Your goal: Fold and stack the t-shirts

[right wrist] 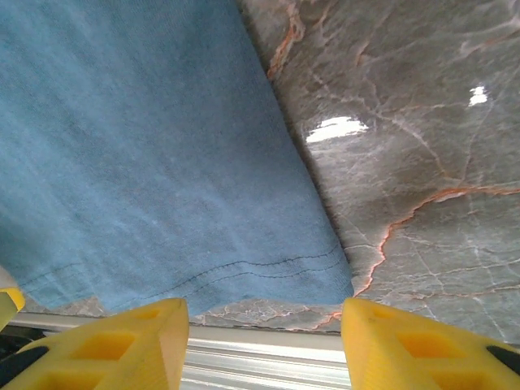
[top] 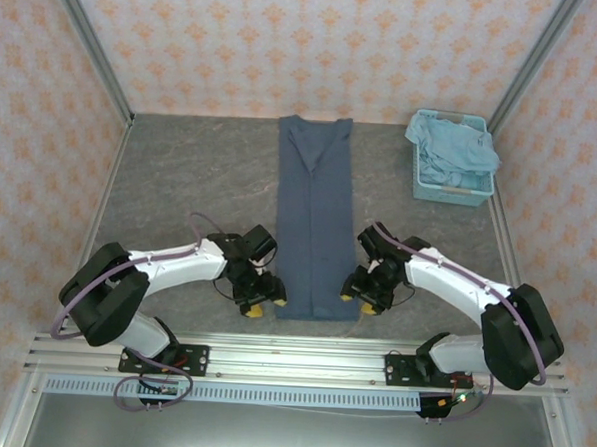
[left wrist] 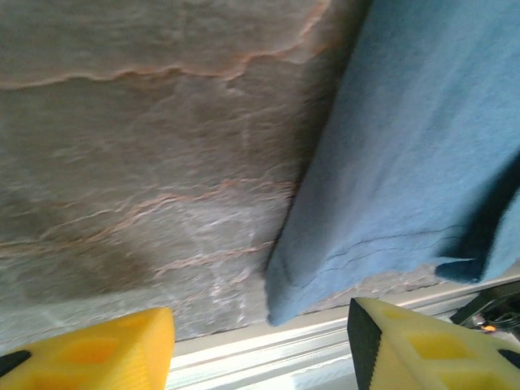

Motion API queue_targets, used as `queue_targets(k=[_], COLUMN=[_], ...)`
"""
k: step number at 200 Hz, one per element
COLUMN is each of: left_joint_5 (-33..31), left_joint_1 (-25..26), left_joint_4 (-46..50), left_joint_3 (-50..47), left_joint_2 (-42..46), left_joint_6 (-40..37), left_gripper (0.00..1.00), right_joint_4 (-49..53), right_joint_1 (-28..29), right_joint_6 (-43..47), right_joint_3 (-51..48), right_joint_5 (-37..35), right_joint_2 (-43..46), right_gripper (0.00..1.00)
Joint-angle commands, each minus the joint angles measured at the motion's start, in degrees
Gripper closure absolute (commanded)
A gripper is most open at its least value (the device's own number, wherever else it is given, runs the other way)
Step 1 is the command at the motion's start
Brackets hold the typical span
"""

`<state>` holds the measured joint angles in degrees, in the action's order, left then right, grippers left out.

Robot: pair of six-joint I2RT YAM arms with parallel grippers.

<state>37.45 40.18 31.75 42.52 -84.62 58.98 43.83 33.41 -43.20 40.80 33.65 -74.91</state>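
Observation:
The dark slate-blue t-shirt (top: 312,214) lies flat on the table as a long narrow strip running from the back to the near edge. My left gripper (top: 259,304) sits low beside its near left corner, and my right gripper (top: 361,302) beside its near right corner. In the left wrist view the left gripper (left wrist: 260,349) is open, with the shirt's corner (left wrist: 286,305) just beyond the gap and untouched. The right gripper (right wrist: 264,341) is open too, and the stitched hem (right wrist: 244,272) lies ahead of its yellow fingers (right wrist: 106,345). A pale sky-blue t-shirt (top: 451,149) is bunched in the basket.
The light blue slatted basket (top: 450,196) stands at the back right. The grey marble table (top: 181,177) is bounded by patterned walls, and an aluminium rail (top: 301,359) runs along its near edge, close under both grippers.

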Motion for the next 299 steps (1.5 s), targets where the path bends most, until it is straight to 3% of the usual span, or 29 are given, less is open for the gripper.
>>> queue_targets(k=[1,25,82,145,164,209,264,299], left_joint_5=[-1.31,-2.03,-3.53,-3.75,-3.95,-4.12,-3.86,-9.42], left_joint_1=[1.91,3.62,4.36,4.37,4.38,4.76,6.91,6.36], left_joint_4=[-5.98,-6.82,-6.96,-6.8,-6.29,-0.73,2.09,5.24], left_joint_3=[-0.37,0.44,-0.38,-0.68,-0.91,-0.86,-2.02,2.9], left_joint_2=[-0.57,-3.87,-6.86,-6.65,-5.85,-2.18,6.21,10.03], left_joint_6=[4.71,4.46,3.52,3.45,3.35,0.75,2.68,4.05], left_gripper=[0.43,0.51,0.82,0.93,1.0,1.0,1.0,1.0], right_joint_4=[-1.02,-2.87,-6.03,-5.61,-6.54,-6.01,2.61,8.98], right_joint_1=[0.36,0.42,1.98,6.75,7.63,7.96,11.94,11.51], right_joint_6=[-0.1,-1.41,-3.65,-5.95,-6.53,-7.16,-7.79,-8.51], right_joint_3=[-2.31,-3.95,-5.24,-3.49,-3.35,-0.84,2.8,9.39], right_joint_5=[0.81,1.22,0.67,-1.85,-2.74,-4.8,-0.73,-6.06], right_joint_2=[0.2,0.73,-2.71,-6.89,-7.55,-5.55,-2.33,0.38], right_gripper=[0.48,0.5,0.59,0.59,0.72,1.0,1.0,1.0])
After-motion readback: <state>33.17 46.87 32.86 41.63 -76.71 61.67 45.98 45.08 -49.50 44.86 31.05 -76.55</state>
